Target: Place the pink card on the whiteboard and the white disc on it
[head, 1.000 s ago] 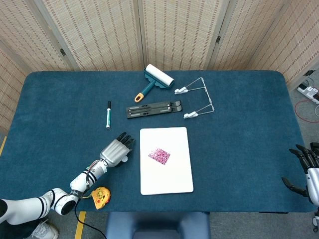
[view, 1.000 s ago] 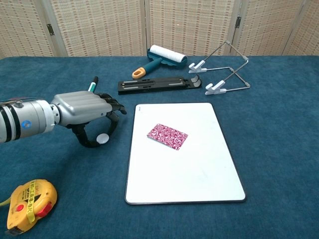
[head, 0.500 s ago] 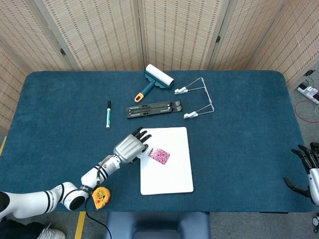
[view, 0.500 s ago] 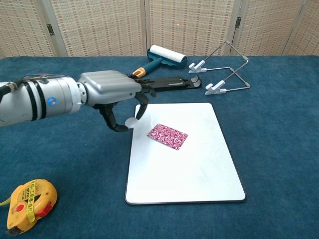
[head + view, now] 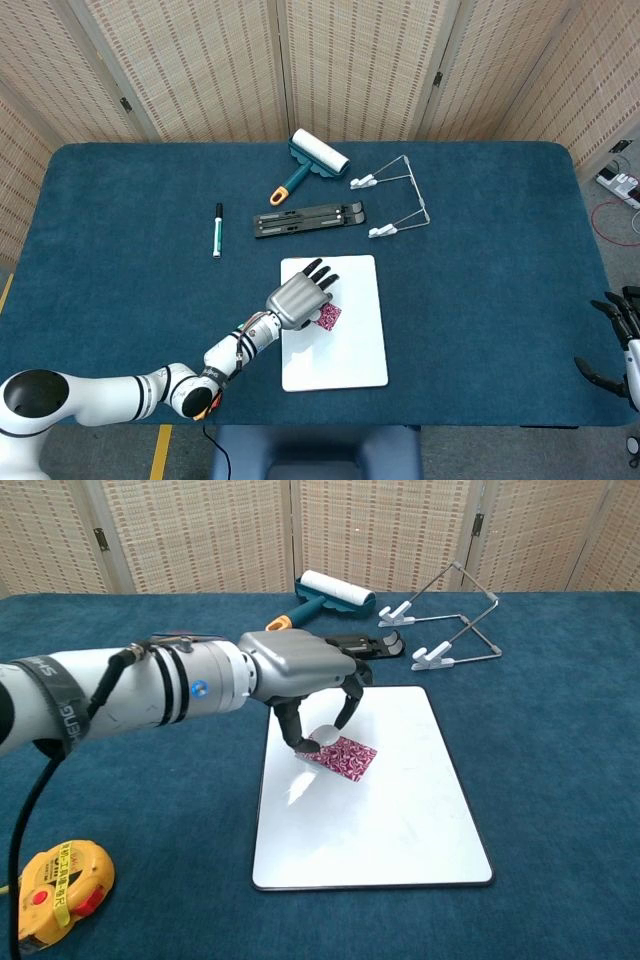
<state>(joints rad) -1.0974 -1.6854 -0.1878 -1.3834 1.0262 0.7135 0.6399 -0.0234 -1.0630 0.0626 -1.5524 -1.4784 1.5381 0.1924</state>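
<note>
Now the left hand (image 5: 312,685) pinches the disc (image 5: 324,736) just above the card's (image 5: 345,757) near-left end; the card lies slantwise on the whiteboard (image 5: 400,810), directly beneath. The right hand (image 5: 618,340) idles far off, fingers spread.

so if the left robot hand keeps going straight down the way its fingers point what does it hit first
Most likely the pink card on the whiteboard: the left robot hand holds the white disc just above the card's near edge. The exact gap is hard to judge.
</note>
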